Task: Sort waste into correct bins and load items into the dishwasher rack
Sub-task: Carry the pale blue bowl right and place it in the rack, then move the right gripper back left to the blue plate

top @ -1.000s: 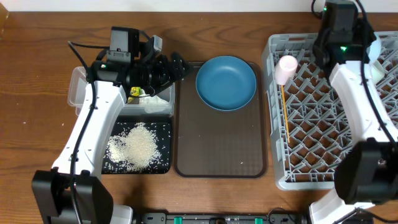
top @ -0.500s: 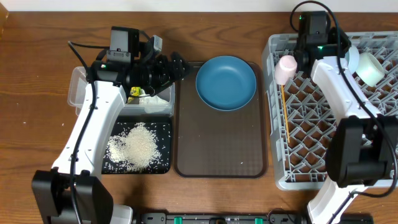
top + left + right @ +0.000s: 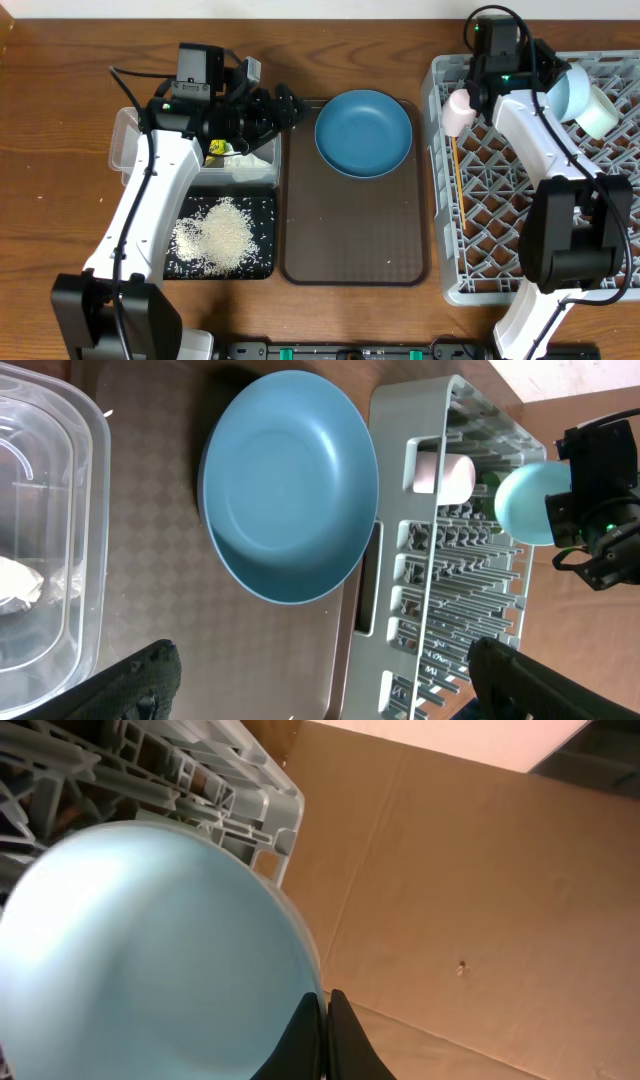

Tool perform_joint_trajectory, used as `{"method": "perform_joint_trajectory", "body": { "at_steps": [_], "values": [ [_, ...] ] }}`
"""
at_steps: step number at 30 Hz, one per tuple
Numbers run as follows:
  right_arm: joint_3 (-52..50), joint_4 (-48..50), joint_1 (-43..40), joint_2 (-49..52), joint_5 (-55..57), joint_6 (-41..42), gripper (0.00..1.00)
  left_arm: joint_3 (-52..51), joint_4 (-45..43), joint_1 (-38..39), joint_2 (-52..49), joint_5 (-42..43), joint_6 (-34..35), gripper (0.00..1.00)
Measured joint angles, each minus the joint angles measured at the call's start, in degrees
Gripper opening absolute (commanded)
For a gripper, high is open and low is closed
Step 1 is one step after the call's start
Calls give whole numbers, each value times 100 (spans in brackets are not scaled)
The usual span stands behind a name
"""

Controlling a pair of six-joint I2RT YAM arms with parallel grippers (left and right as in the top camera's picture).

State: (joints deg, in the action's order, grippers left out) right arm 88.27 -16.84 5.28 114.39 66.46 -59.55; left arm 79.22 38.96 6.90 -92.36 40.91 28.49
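From overhead, the left gripper point(image 3: 291, 105) hangs at the inner edge of the clear tub point(image 3: 122, 140), jaws spread and holding nothing. Inside the tub lie the yellow-green wrapper point(image 3: 215, 148) and the white napkin point(image 3: 255, 166). Just below the tub sits the black tray point(image 3: 258, 268) with the rice point(image 3: 222, 235) heaped in it. The brown serving tray point(image 3: 350, 250) lies between these bins and the rack point(image 3: 520, 270), and the dark-blue plate point(image 3: 363, 132) rests on its far end. In the rack, the pink cup point(image 3: 461, 110) lies on its side at the far left corner, with a thin orange stick point(image 3: 458, 185) just below it. The right gripper point(image 3: 548, 76) reaches over the rack's far edge to the light-blue bowl point(image 3: 566, 97), which is tilted beside the mint-green bowl point(image 3: 598, 110).

The left wrist view shows its two fingers point(image 3: 140, 678) wide apart at the lower corners, over the brown tray point(image 3: 180, 610). The plate point(image 3: 290, 490) fills the middle. The tub wall point(image 3: 85, 540) and a bit of napkin point(image 3: 15, 585) are at left. The rack point(image 3: 450, 610), the cup point(image 3: 445, 478) and the light-blue bowl point(image 3: 525, 505) are at right.

In the right wrist view, the bowl point(image 3: 150, 950) fills the left half, below the rack's corner point(image 3: 200, 780). The right gripper point(image 3: 325, 1020) is clenched tight at the bowl's edge and appears to pinch its rim, though the contact itself is hard to make out.
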Motion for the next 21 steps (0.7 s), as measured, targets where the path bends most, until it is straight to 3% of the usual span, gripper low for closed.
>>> {"method": "perform_joint_trajectory", "body": {
  "at_steps": [21],
  "values": [
    [0,-621,249,0,-343,153,2,0,0,0,0,0,0,94]
  ]
}}
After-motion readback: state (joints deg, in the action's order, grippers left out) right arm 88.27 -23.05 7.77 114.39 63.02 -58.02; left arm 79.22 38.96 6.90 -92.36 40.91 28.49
